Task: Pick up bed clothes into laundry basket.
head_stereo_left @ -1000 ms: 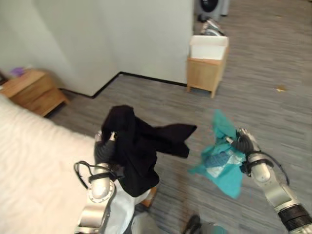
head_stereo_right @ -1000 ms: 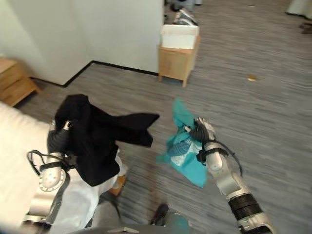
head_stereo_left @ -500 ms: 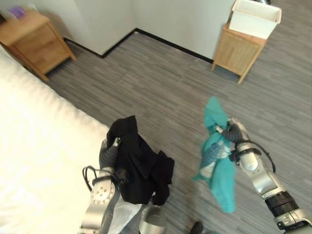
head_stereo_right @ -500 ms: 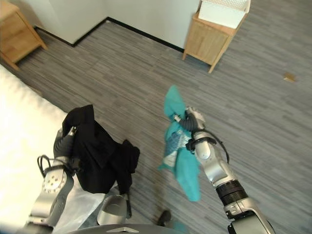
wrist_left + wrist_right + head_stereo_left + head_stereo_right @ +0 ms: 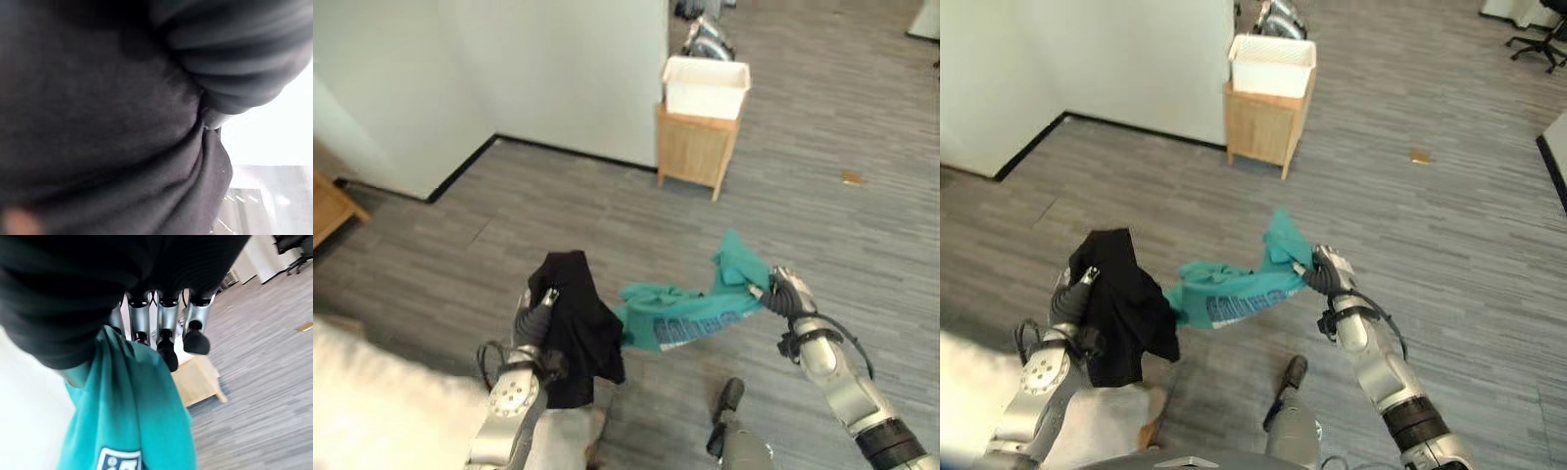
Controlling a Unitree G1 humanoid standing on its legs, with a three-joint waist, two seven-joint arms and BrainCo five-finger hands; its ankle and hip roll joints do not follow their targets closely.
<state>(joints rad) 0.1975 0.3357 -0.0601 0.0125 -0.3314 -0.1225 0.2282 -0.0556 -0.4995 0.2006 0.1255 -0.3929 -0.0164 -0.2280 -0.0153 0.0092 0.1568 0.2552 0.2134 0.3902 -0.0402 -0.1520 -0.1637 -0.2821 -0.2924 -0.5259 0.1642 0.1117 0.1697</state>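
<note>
Right hand grips a teal printed garment mid-frame, left hand clutches a black cloth garment at lower left, both lifted, neither yet inside the white slatted laundry basket on its wooden stand at upper centre.

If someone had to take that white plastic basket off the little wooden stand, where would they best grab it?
Probably by the rim of the white plastic basket, coming down from above. It sits upright and open-topped on the small wooden stand, so the rim edges are exposed, while a wall stands close on one side. I cannot make out any handles.
</note>
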